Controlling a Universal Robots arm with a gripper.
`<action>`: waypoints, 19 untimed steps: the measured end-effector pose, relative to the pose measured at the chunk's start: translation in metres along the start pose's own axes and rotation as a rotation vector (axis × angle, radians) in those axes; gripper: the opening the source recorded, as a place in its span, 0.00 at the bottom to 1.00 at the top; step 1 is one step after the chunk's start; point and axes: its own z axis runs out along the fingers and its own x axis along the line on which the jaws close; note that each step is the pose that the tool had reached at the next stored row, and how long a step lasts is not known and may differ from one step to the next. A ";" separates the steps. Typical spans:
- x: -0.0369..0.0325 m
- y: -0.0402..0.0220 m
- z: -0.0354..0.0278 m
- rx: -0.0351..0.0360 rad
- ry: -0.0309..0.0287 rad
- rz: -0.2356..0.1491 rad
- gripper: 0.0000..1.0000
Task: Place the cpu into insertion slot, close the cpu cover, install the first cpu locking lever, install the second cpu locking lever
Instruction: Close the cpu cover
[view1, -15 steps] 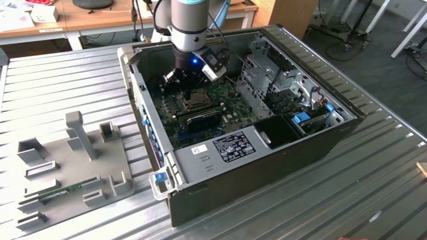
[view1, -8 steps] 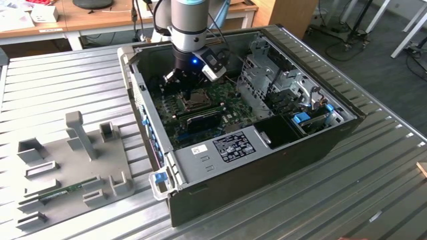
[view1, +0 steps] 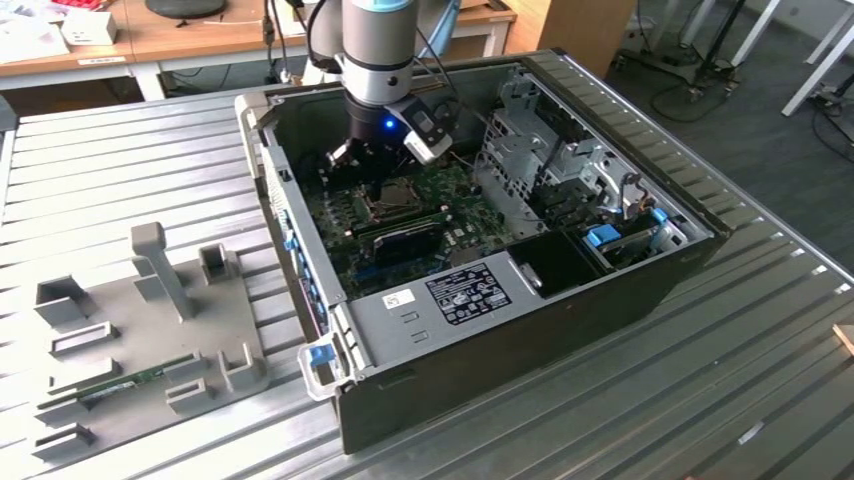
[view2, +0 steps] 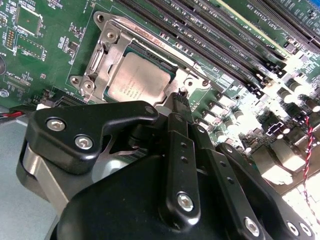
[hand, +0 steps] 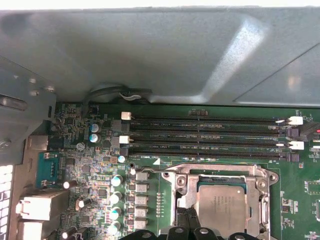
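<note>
Nearest, my gripper (view2: 181, 95), fingers together and empty, mid-frame by the seated cpu (view2: 140, 82): I'd judge it light, stiff, fragile, edges only.

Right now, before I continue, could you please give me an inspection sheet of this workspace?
Surface: slatted metal table bearing an open computer case.
Job's things: cpu sits in the insertion slot; cpu cover lies flat around it.
Clutter: grey fixture tray holding a green memory stick, at the exterior view's left of the case.
Grippers: tool hovers by the cover's edge; contact cannot be told.
Cables: red-black twisted wire, in the second wrist view.
Surroundings: wooden desks behind.
</note>
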 end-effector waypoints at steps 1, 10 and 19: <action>0.0000 0.0000 0.0000 0.0000 0.0000 0.000 0.10; 0.0001 -0.0003 0.0044 -0.0003 0.0000 0.000 0.10; 0.0002 0.0004 0.0070 -0.0015 0.0000 0.001 0.10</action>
